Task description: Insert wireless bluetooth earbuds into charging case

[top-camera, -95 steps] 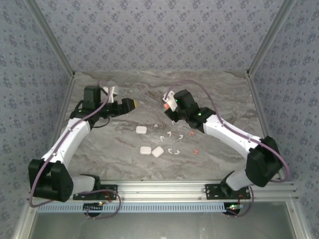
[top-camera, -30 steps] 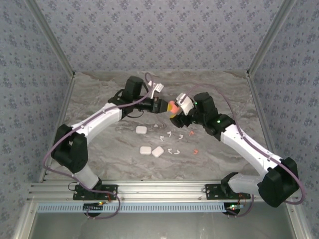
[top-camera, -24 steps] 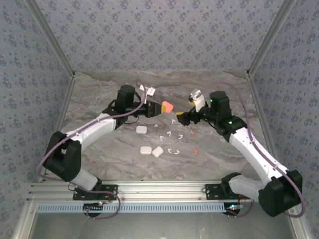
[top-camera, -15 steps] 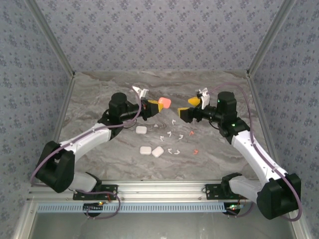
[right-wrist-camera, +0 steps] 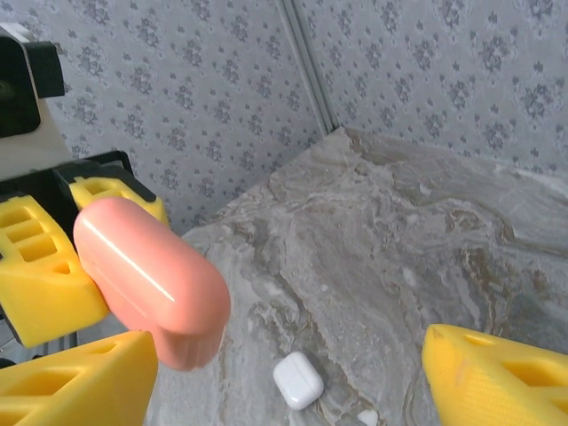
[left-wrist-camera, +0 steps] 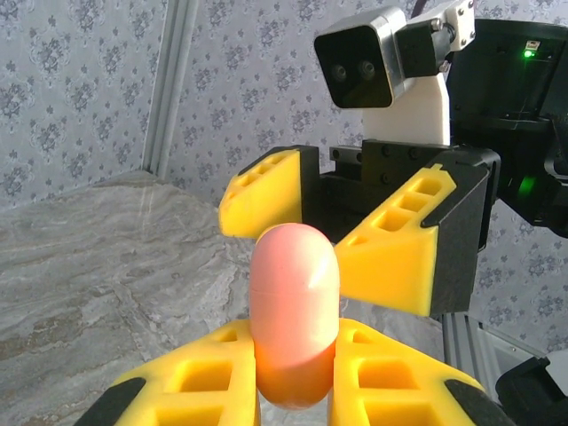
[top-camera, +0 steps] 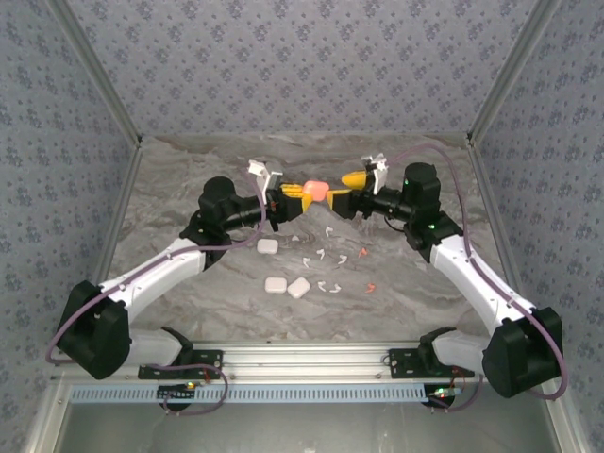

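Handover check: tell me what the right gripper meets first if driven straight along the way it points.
The coral case, held in the left gripper. The right gripper is open and faces it, so the case would likely pass between its fingers before touching anything else, though depth is hard to judge.

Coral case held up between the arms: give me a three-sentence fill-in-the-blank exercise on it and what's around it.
The end effector shut on the coral case belongs to the ___ arm.
The right end effector faces it with jaws ___.
The white cases lying on the table number ___.
Missing words: left; open; three.
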Motion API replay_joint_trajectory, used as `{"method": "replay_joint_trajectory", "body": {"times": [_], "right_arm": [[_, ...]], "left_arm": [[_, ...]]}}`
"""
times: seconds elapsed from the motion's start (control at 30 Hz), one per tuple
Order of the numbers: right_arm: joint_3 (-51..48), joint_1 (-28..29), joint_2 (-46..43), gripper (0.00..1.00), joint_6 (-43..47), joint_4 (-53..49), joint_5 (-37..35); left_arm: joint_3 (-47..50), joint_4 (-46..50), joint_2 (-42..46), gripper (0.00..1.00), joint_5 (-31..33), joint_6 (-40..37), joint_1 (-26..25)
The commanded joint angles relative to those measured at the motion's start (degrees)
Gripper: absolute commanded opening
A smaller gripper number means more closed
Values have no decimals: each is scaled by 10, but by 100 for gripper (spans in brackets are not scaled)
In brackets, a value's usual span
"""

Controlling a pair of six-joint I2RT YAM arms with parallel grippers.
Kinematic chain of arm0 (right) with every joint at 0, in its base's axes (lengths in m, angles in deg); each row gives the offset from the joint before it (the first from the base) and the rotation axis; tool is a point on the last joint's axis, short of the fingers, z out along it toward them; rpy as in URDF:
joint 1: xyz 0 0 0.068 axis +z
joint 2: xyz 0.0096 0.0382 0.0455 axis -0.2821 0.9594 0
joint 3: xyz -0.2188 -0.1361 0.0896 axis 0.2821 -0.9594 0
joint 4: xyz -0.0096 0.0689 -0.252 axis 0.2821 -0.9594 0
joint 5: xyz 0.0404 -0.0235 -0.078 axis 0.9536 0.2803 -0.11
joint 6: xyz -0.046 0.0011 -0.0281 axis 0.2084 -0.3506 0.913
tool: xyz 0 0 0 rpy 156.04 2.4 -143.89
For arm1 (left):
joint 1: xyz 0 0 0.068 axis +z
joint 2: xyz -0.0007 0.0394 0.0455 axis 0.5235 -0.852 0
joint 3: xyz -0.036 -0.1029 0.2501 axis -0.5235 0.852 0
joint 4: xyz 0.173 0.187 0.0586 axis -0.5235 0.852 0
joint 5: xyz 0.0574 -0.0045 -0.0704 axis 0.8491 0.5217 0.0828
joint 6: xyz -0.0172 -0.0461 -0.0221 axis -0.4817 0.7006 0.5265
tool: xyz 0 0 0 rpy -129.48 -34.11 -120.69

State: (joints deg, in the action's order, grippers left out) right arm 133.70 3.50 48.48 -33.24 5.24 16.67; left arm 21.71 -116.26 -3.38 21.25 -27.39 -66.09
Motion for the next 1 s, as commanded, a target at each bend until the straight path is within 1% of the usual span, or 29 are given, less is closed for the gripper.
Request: {"method": "replay_joint_trajectory", "body": {"times": [0.0,0.33,0.53,0.83,0.97], "right_arm": [[22,4,6,79,-11,20,8],[43,3,27,71,-13,12,0],[54,-10,36,68,-20,6,0],[74,-19,47,67,-24,-2,10],[72,-26,38,67,-30,1,22]], "left_arm": [[-24,-14,11,0,-20,-15,-3],[-27,-10,10,0,-30,-19,-3],[-30,-2,10,0,-34,-24,-3],[-35,4,7,0,-34,-30,-3],[-35,14,8,0,-22,-37,-4]]}}
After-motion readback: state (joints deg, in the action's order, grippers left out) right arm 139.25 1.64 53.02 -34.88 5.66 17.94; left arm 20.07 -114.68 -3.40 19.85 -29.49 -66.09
